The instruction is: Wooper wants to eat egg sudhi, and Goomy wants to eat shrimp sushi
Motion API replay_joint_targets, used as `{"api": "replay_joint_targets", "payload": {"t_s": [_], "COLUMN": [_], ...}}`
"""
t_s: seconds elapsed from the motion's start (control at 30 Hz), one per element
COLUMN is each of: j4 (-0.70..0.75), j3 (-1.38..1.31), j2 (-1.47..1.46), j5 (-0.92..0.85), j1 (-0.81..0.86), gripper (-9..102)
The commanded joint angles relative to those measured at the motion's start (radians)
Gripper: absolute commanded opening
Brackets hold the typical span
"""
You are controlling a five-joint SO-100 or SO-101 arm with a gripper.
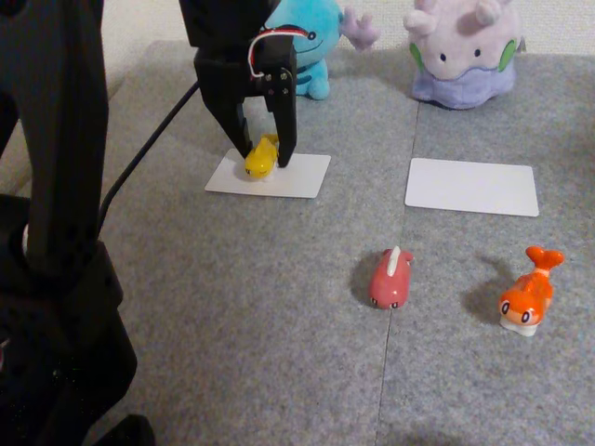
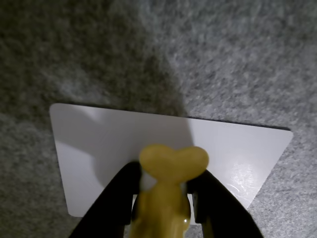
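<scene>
Your pincer (image 1: 264, 156) is gripping the yellow fish (image 1: 261, 156) between both fingers, resting it on the left white card (image 1: 288, 181) before the blue plush (image 1: 311, 46).

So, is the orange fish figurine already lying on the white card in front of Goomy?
No, the shrimp sushi sits on the grey mat, apart from that white card.

It looks like a home play corner: grey carpet tiles (image 1: 279, 307) cover the surface, and two plush toys, Wooper (image 1: 311, 46) and Goomy (image 1: 462, 51), sit against a pale wall (image 1: 139, 19).
</scene>
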Motion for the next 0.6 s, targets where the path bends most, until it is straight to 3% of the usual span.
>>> {"api": "replay_joint_targets", "payload": {"t_s": [0.0, 0.2, 0.57], "j4": [-0.037, -0.041, 0.094], "j3": [-0.02, -0.02, -0.021], "j2": [-0.006, 0.002, 0.172], "j5": [0.005, 0.006, 0.037], "j1": [0.005, -0.003, -0.014], "gripper": [15, 33, 35]}}
